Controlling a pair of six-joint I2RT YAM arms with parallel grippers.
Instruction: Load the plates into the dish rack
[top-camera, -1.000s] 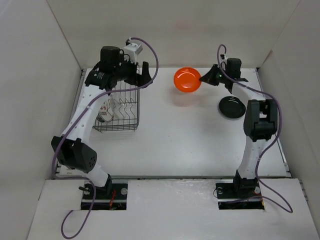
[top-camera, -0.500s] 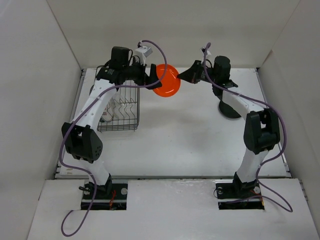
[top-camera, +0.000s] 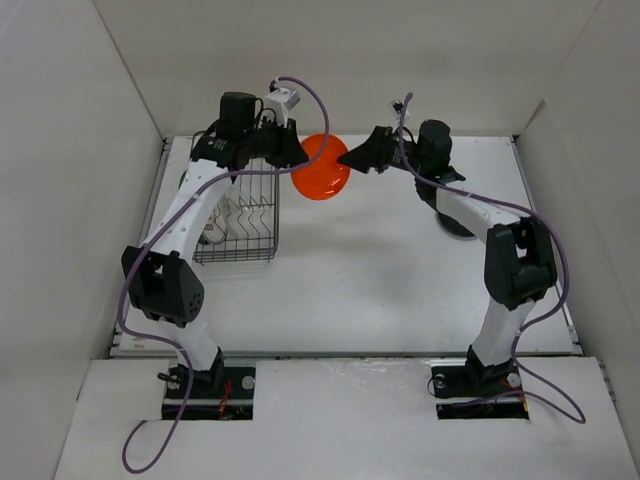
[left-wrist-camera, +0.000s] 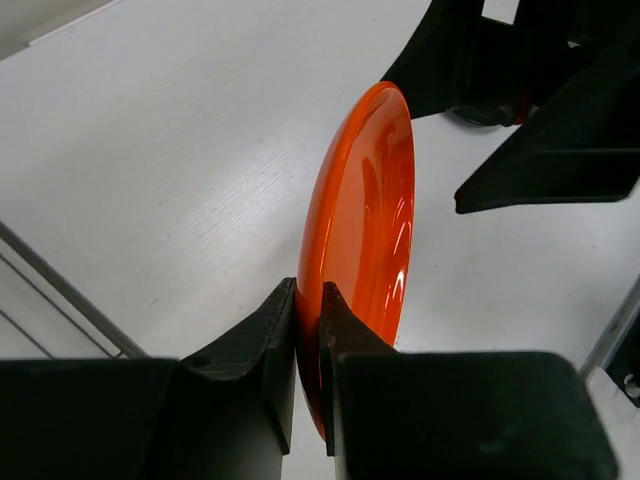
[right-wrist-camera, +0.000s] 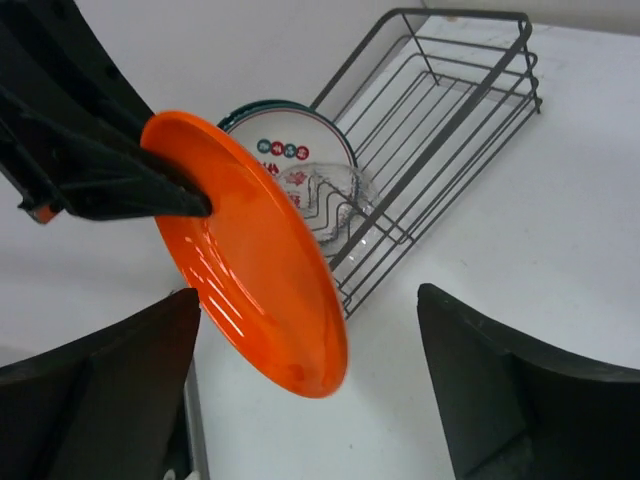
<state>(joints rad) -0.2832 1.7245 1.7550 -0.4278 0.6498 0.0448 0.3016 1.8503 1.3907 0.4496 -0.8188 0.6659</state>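
Note:
The orange plate (top-camera: 322, 167) hangs on edge in the air, just right of the dish rack (top-camera: 240, 250). My left gripper (top-camera: 297, 157) is shut on its rim, and the left wrist view shows both fingers pinching the plate (left-wrist-camera: 365, 210) at the gripper (left-wrist-camera: 308, 290). My right gripper (top-camera: 352, 158) stands open on the plate's other side. In the right wrist view its gripper (right-wrist-camera: 308, 298) has both fingers wide apart and clear of the plate (right-wrist-camera: 260, 260). The rack (right-wrist-camera: 450, 110) holds a green-rimmed white plate (right-wrist-camera: 285, 145) and a clear glass plate (right-wrist-camera: 335, 195).
A black plate (top-camera: 455, 225) lies on the table at the right, mostly hidden behind my right arm. White walls close in the table on three sides. The rack's right part shows bare tines (top-camera: 255, 215).
The right gripper carried the orange plate leftward to the rack side. The left gripper swung right and shut on its rim. The right gripper then opened and let go.

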